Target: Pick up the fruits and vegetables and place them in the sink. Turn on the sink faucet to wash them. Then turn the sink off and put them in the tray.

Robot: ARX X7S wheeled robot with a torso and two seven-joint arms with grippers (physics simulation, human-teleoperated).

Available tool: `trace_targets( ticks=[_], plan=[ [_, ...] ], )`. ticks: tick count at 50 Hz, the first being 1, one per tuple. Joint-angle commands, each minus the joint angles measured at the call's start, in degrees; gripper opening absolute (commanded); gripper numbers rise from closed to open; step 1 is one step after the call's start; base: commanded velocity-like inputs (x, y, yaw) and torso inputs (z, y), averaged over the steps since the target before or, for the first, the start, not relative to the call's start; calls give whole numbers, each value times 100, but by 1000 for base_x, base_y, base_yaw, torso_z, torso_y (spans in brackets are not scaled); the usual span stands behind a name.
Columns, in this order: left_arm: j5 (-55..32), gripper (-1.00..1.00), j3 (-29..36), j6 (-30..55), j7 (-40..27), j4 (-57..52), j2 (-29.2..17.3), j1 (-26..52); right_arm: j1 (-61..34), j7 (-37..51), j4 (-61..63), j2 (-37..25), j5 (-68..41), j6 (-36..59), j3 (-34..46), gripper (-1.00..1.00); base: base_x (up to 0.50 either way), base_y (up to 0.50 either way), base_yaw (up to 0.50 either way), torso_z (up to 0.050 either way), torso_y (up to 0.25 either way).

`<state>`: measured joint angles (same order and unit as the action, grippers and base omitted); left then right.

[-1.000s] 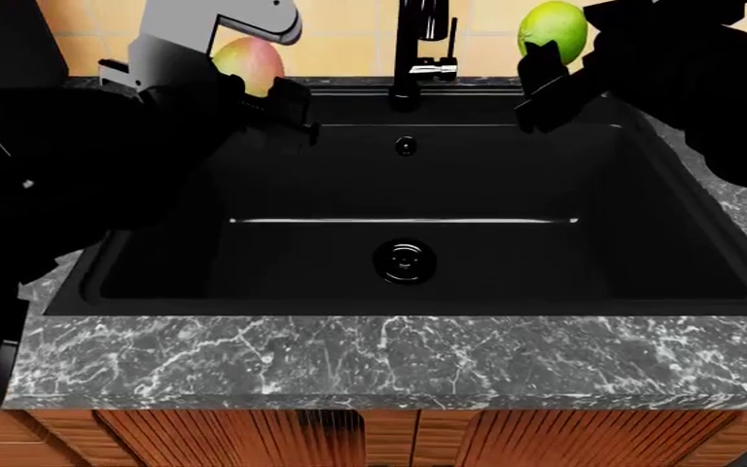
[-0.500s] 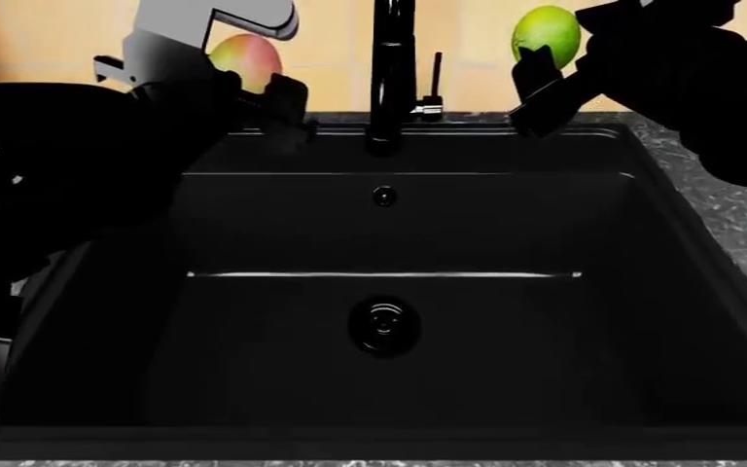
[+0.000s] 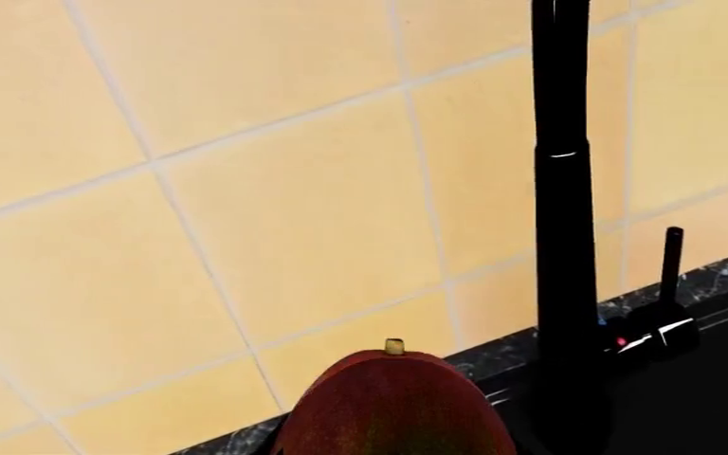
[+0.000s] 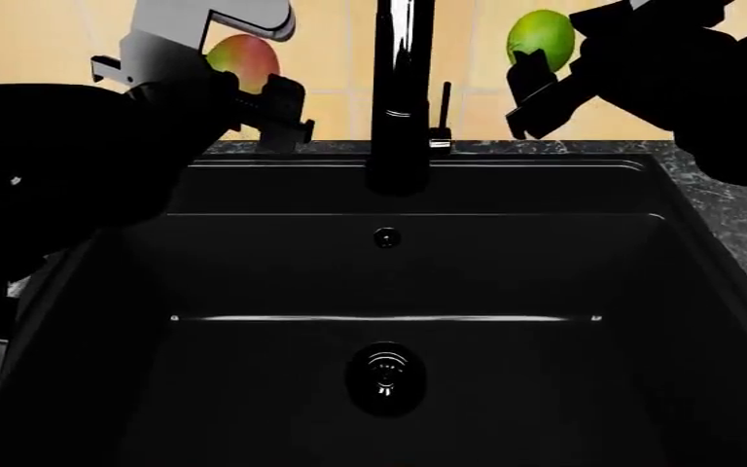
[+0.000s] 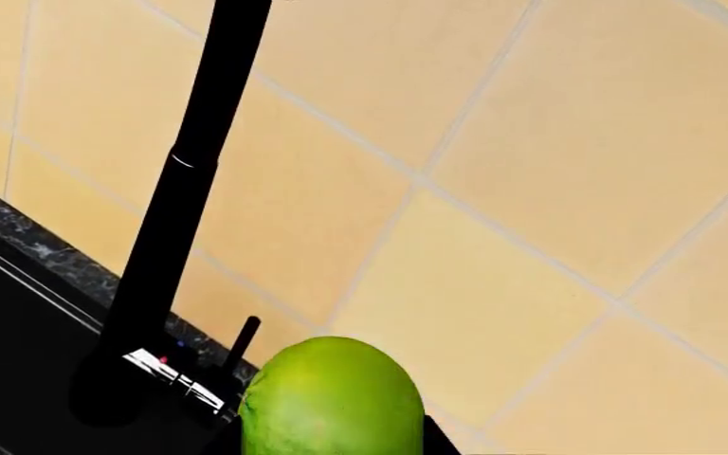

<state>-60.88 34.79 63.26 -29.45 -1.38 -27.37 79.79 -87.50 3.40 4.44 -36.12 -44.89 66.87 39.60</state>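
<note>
Black sink (image 4: 400, 282) larger, lower in view, faucet (image 4: 397, 88) nearer

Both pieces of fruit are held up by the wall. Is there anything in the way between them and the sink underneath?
Nothing visible. The mango in the left gripper and the lime in the right gripper hang either side of the faucet, above the back rim of the open, empty-looking sink.

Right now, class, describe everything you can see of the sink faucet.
The sink faucet is a tall, glossy black tube standing upright at the middle of the sink's back edge, before the yellow tiled wall. A thin lever stands upright at its side, above a chrome detail. Its top is out of view. Neither gripper touches it, and no water is visible.
</note>
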Motion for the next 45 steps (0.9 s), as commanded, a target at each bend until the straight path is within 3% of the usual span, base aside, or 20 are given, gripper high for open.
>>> trace_targets(
  ticks=[1,17,29,45],
  plan=[
    [102,-100,4,-110,30,23,2,8,-53,-132,-140,48,142,-75,125,-100,0,0,0,0,0],
    [14,-100,143,-16,157,-113,-21,-33,-84,-348,-160,19,108,50,355,-100,140,-10,0,0,0],
    [-393,-100,850,627,1289,-308,-124,96,-177,-292,-168,-60,99,58,244,-100,0,0,0,0,1],
    [-29,-100,1848,709,2452,67,-36,216,-216,-233,-172,-110,86,29,151,-100,0,0,0,0,0]
  ],
)
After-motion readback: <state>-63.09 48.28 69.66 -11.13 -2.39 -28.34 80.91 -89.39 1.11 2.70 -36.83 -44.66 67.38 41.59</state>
